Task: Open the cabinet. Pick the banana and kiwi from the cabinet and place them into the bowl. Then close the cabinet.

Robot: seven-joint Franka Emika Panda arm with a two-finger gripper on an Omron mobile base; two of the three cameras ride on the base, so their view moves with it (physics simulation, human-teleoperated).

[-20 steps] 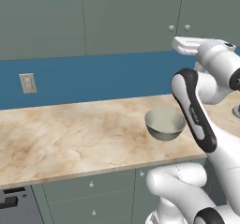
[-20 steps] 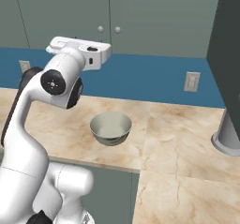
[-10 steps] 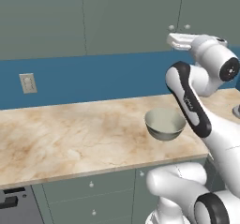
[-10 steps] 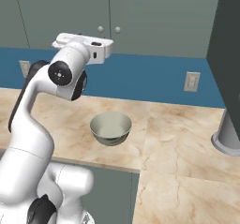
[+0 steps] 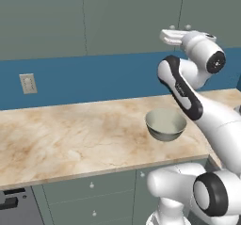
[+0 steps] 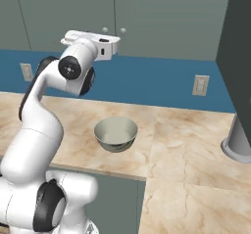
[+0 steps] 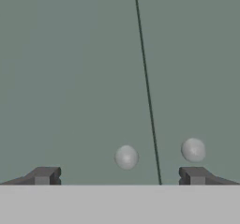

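Arm's moved over the last sec: the hand went up and fwd toward the cabinet, from roughly level w/ the bottom edge of the doors to about knob height. In the left base view the gripper now sits right by the two knobs, which it was below before. Elbow opened out wider and higher above the bowl; the wrist rose w/ it.
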